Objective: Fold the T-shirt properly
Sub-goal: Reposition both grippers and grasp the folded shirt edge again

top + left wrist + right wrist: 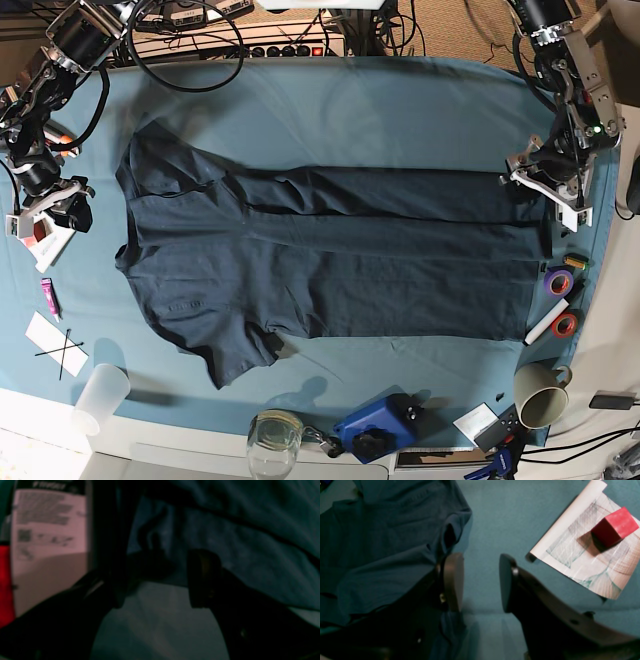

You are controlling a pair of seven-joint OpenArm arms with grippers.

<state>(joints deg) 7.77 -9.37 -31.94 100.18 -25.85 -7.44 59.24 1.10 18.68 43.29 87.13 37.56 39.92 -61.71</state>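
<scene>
The dark navy T-shirt (320, 255) lies spread across the teal table cloth (350, 100), collar end toward the base view's left and hem toward its right. My left gripper (548, 185) hangs over the hem's far corner. In the left wrist view, which is dark and blurred, the left gripper (160, 580) stands open, with T-shirt fabric (250, 550) behind and beside its fingertips. My right gripper (480, 582) is open over bare cloth just off the T-shirt's (382, 542) edge, with nothing between its pads. In the base view the right gripper (65, 212) sits beside the shirt's sleeve.
A curled paper sheet (582, 555) with a red cube (615, 527) on it lies right of the right gripper. Tape rolls (558, 283), a mug (540, 395), a blue device (375, 425), a glass (272, 435) and a plastic cup (100, 395) line the front and right edges.
</scene>
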